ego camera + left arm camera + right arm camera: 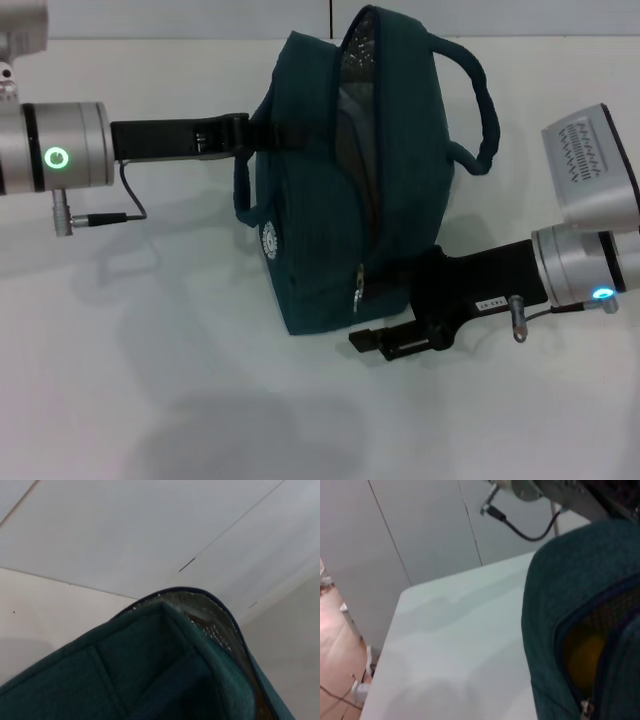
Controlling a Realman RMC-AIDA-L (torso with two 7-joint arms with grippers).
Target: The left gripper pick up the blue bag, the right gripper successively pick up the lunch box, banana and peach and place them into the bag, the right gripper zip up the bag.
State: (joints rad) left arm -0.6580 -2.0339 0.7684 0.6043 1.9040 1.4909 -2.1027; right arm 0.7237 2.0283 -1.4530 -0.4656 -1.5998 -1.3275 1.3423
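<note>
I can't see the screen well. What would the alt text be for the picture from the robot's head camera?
A dark teal bag stands on a white table, its top partly unzipped and showing a silvery lining. The left gripper holds the bag at its side, while the right gripper sits low at the bag's front corner, near the zipper pull.

We saw two silver cylindrical wrists, each carrying a matte black end effector. The left end effector (225,137) sat behind a glowing green ring light, with a thin black cable looping to a small metal plug. The right end effector (400,340) bore a white label, a blue light, and a grey ribbed housing.
</note>
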